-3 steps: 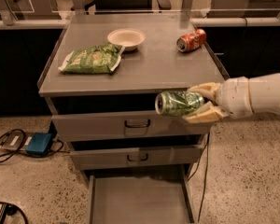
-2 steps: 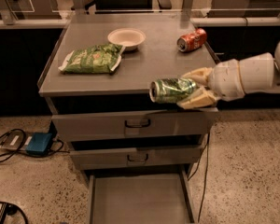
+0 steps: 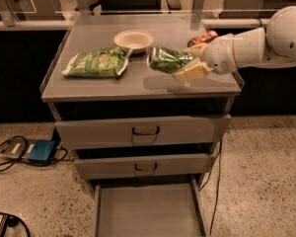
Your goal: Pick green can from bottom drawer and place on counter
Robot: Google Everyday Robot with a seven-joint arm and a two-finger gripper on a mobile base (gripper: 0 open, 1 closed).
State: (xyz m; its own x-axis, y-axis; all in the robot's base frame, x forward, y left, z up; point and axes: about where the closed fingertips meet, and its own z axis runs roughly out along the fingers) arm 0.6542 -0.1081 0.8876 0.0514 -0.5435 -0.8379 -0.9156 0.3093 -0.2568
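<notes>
The green can [image 3: 165, 59] is held on its side just above the counter [image 3: 113, 85], over the right half of its top, and a shadow is cast on the metal beneath it. Its long axis is laid almost level and runs across the counter's width. One silver end is turned toward the counter's left side and tipped slightly up. The other end is buried in the gripper [image 3: 183, 63].

The can is clamped between the two cream fingers [image 3: 192, 70], one pressed behind it and one in front. The white arm [image 3: 246, 46] is extended in from beyond the counter's right edge.

A red-orange soda can [image 3: 203, 37] is seen lying at the counter's back right, partly hidden behind the gripper. A pale bowl [image 3: 133, 39] is set at the counter's back middle. A green chip bag [image 3: 96, 63] is laid flat on the counter's left half. The patch of counter directly under the can is bare.

Below the counter, two handled drawers [image 3: 143, 131] are stacked. The bottom drawer [image 3: 148, 211] is pulled out lowest, at the cabinet's foot.
</notes>
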